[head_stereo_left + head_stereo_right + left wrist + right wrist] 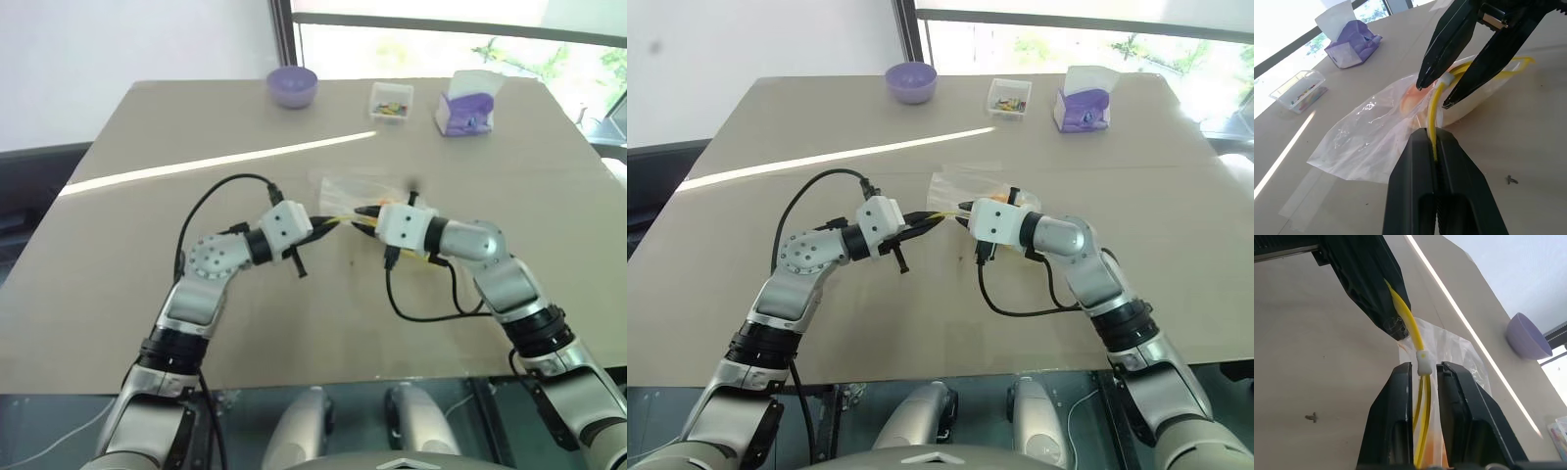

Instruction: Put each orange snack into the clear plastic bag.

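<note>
While my left hand [1435, 147] stays out of it, clamped on the yellow seal strip [1409, 325] of the clear plastic bag [1366, 137] with the orange snack [1413, 100] inside above the tabletop [147, 157], I'd slide my right hand [1424, 368], pinching the white slider, steadily along, keeping the strip taut.

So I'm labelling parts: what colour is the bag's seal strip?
Yellow; the seal strip of the clear plastic bag shows best in the right wrist view.

Both arms reach forward and bend inward, wrists angled so the tools meet tip to tip. The left tool [328, 225] points toward 3 o'clock, fingers pressed together. The right tool [1422, 377] points toward 9 o'clock, fingers slightly parted.
</note>
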Robot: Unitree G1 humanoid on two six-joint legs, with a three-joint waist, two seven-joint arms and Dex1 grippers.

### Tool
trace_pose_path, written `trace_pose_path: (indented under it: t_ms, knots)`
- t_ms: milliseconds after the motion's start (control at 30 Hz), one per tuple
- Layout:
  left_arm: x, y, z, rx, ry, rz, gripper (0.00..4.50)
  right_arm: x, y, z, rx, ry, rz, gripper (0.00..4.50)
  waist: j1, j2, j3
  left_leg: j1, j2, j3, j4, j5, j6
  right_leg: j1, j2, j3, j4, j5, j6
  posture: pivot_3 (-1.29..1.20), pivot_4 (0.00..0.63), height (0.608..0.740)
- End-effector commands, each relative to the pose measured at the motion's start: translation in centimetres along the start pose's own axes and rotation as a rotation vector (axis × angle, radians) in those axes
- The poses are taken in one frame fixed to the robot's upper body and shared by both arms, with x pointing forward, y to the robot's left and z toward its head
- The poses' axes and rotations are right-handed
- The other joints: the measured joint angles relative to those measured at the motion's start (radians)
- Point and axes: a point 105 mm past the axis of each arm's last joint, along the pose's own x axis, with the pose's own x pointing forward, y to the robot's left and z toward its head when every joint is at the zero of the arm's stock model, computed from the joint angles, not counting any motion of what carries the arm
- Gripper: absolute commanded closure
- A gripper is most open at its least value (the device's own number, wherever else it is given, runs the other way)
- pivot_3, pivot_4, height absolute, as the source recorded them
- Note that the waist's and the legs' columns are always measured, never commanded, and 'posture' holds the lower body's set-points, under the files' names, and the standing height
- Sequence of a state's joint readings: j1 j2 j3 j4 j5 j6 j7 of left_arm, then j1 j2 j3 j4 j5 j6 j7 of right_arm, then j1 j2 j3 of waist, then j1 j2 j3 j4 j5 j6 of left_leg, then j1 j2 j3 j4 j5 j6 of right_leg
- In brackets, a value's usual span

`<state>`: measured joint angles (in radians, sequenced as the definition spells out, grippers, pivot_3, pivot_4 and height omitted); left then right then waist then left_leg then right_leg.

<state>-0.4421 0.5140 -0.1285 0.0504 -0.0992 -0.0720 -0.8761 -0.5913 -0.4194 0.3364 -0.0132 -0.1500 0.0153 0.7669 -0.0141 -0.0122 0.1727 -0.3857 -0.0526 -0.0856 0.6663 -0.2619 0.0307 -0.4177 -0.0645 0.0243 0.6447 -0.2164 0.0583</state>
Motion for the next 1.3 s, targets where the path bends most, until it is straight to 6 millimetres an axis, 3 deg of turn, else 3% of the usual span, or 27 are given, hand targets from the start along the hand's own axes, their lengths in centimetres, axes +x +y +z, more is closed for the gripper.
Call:
trace_pose_path:
  t_ms: [33,1067,1300]
  knots:
    - [0.0,0.2,1.4,0.051,-0.036,0.0,4.5,0.0,-1.0,1.2,-0.046,-0.042,-0.03,3.63,0.0,0.0,0.0,0.0,0.0,0.0,0.0,0.0,0.0,0.0,0.0,0.0,0.0,0.0,0.0,0.0,0.15,0.74]
    - [0.0,0.1,1.1,0.046,-0.026,-0.003,4.5,0.0,-0.8,1.1,-0.045,-0.06,-0.032,3.63,0.0,0.0,0.0,0.0,0.0,0.0,0.0,0.0,0.0,0.0,0.0,0.0,0.0,0.0,0.0,0.0,0.15,0.74]
    - [0.1,0.1,0.9,0.046,-0.018,-0.003,4.5,-0.8,-0.7,2.9,-0.053,-0.085,-0.03,3.63,0.0,0.0,0.0,0.0,0.0,0.0,0.0,0.0,0.0,0.0,0.0,0.0,0.0,0.0,0.0,0.0,0.15,0.74]
